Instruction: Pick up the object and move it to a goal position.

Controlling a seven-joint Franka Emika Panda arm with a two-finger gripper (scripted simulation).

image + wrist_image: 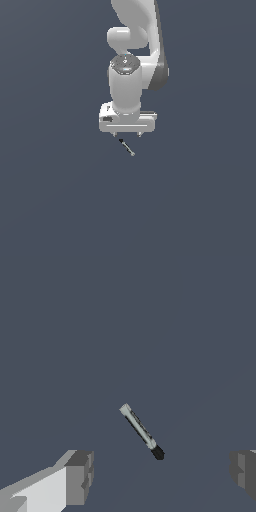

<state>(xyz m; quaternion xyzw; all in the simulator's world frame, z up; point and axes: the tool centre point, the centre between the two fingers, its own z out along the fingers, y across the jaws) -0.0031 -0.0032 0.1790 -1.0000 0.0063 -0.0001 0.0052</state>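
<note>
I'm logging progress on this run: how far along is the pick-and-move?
Done: the gripper is positioned over the rod. In hand: nothing; the fingers are spread wide, and the rod lies free between them. Left: descend, close on it, lift, carry to the goal, which is not visible.
</note>
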